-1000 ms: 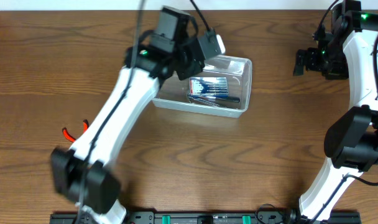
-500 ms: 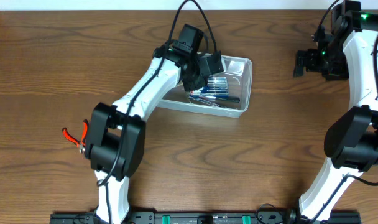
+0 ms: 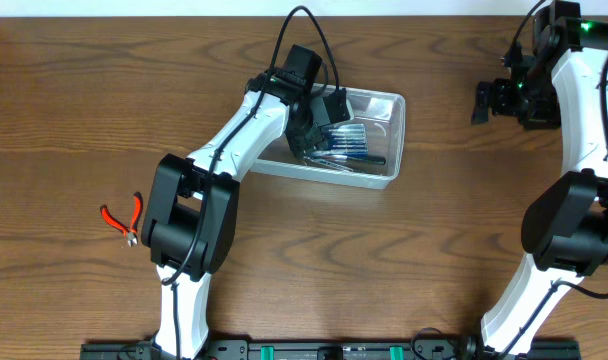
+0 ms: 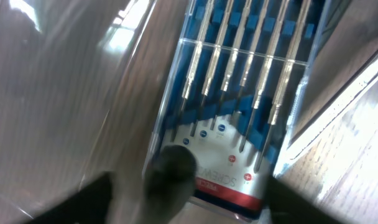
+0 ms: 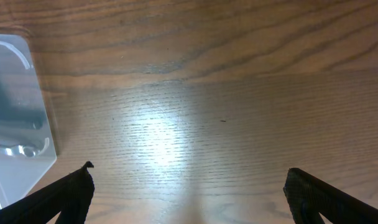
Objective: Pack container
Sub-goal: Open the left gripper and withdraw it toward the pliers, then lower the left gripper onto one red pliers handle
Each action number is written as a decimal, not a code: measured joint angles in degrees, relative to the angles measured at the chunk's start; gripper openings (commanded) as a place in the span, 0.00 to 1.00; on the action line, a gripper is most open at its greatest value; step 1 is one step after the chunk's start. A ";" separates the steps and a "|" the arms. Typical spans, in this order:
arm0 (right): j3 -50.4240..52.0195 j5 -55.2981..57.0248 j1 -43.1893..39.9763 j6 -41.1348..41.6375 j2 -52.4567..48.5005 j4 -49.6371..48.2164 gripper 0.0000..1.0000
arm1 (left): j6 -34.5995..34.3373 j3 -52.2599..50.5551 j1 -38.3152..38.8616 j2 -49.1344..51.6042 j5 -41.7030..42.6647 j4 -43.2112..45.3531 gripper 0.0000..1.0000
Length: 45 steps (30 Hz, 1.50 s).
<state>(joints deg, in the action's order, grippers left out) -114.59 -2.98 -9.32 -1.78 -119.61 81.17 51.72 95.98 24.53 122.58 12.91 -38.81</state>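
Observation:
The clear container (image 3: 389, 103) sits at the back middle of the table. Inside it lie a blue screwdriver set pack (image 3: 346, 137) and a dark slim tool (image 3: 362, 158). My left gripper (image 3: 324, 112) hangs over the container's left part. In the left wrist view its jaws stand wide apart, above the screwdriver set pack (image 4: 239, 93). A blurred dark grey thing (image 4: 170, 177) shows between the fingers, touching neither. My right gripper (image 3: 492, 100) stays at the far right, and the right gripper (image 5: 189, 169) is open over bare wood.
Red-handled pliers (image 3: 124, 218) lie on the table at the left, near the left arm's base. A corner of the container (image 5: 18, 106) shows at the left edge of the right wrist view. The table's far edge runs well behind the container.
My left gripper came down and in over the container's left part, and its jaws went from shut to wide apart. The right arm has not moved.

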 measured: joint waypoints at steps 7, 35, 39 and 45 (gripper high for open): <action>0.00 0.00 0.00 -0.13 0.00 -0.02 0.99 | -6.54 0.00 0.00 -2.25 -0.26 -2.47 0.98; 0.00 0.00 0.00 -0.35 0.00 -0.63 0.99 | -82.62 -14.12 -40.17 -40.68 -29.97 -30.56 0.98; 0.00 0.00 0.00 -0.37 0.00 -0.59 0.99 | -81.26 -19.80 -40.98 -38.16 -29.27 -24.98 0.99; 0.00 0.02 0.00 -0.90 0.00 0.35 0.99 | -80.35 -22.36 -41.29 -30.86 -28.55 -19.41 0.99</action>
<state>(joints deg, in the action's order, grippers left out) -114.59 -2.96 -9.32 -2.68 -119.61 81.52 -28.62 73.63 -16.75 91.72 -15.64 -58.22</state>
